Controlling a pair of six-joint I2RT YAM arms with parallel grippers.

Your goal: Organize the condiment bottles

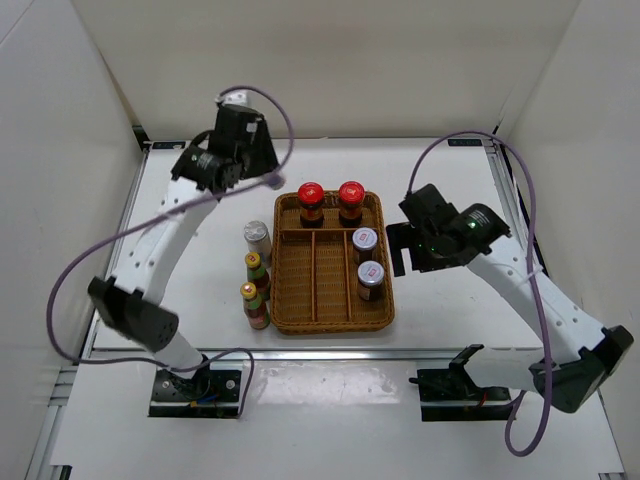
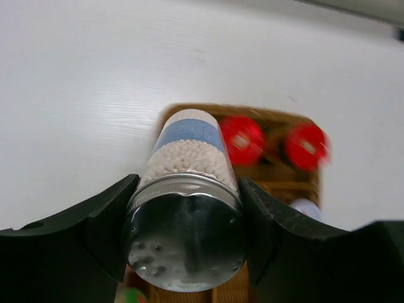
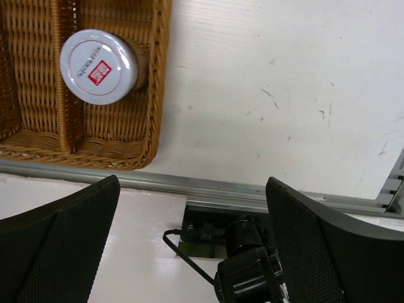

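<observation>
**A:** The left fingers [image 2: 95,221] are clenched on the silver-capped clear bottle of white granules [image 2: 189,164], held off the counter [image 1: 430,312] near the brown wicker tray [image 1: 335,324]'s far-left corner. The right fingers [image 3: 57,252] gape, empty.

**B:** I'd bring it upright, then lower it into a free middle slot, clear of the two red-capped bottles [image 1: 311,192] beyond.

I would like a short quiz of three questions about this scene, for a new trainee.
1. True or false: the right gripper is holding something.
2. How many condiment bottles stand inside the wicker tray? A two, B four, C six.
3. Fill in: the held bottle in the left gripper has a ____ cap.
Key: 1 false; 2 B; 3 silver.
</observation>
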